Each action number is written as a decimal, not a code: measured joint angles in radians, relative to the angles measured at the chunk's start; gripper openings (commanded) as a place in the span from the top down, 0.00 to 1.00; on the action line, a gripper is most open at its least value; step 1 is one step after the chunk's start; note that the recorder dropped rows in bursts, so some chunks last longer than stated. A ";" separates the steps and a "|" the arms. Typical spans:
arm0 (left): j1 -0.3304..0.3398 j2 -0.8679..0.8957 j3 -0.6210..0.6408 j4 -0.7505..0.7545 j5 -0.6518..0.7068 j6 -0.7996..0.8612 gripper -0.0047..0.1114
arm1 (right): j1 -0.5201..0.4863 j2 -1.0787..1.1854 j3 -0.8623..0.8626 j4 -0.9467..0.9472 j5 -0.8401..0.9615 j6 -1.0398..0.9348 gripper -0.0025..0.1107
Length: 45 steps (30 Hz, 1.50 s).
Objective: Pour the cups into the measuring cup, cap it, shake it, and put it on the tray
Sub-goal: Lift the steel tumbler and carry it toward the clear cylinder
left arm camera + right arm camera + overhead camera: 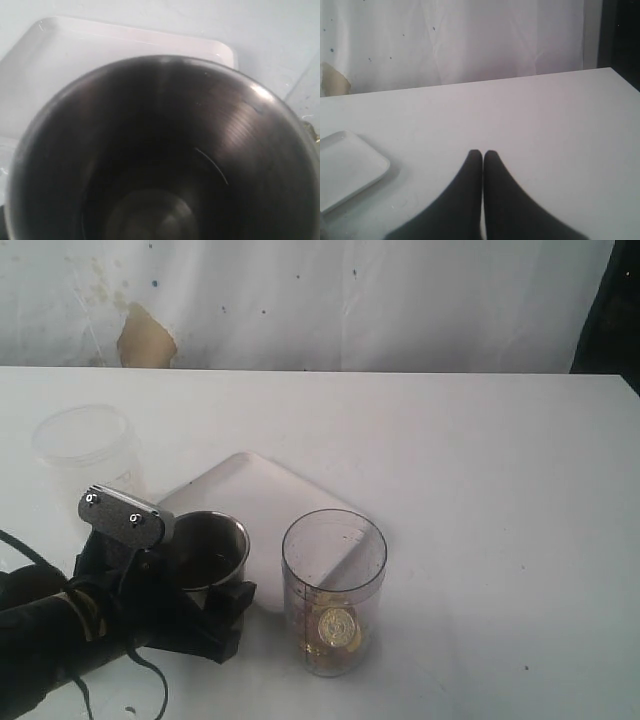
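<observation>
Tumbler [212, 545] sits between closing left fingers [236, 599]; right fingers [470, 190] pressed together, empty.

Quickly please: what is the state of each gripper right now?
Left gripper: closing on the shiny tapered steel tumbler.
Right gripper: closed, fingertips together, holding nothing.

Steel tumbler [212, 550] upright at edge of white tray [268, 488], clear measuring cup [333, 585] upright just beside, uncapped, perhaps golden contents [338, 628]
</observation>
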 measured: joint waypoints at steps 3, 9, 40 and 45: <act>-0.001 0.003 0.000 -0.002 -0.002 -0.005 0.82 | 0.000 0.000 0.000 0.000 0.000 0.000 0.98; -0.001 0.003 0.000 -0.007 -0.002 -0.003 0.96 | 0.000 0.000 0.000 0.000 0.000 0.000 0.98; 0.039 -0.376 -0.408 0.452 1.038 -0.144 0.96 | 0.000 0.000 0.000 0.000 0.000 0.000 0.98; -0.036 -0.360 -0.479 0.727 1.180 -0.323 0.96 | 0.000 0.000 0.000 0.000 0.000 -0.002 0.98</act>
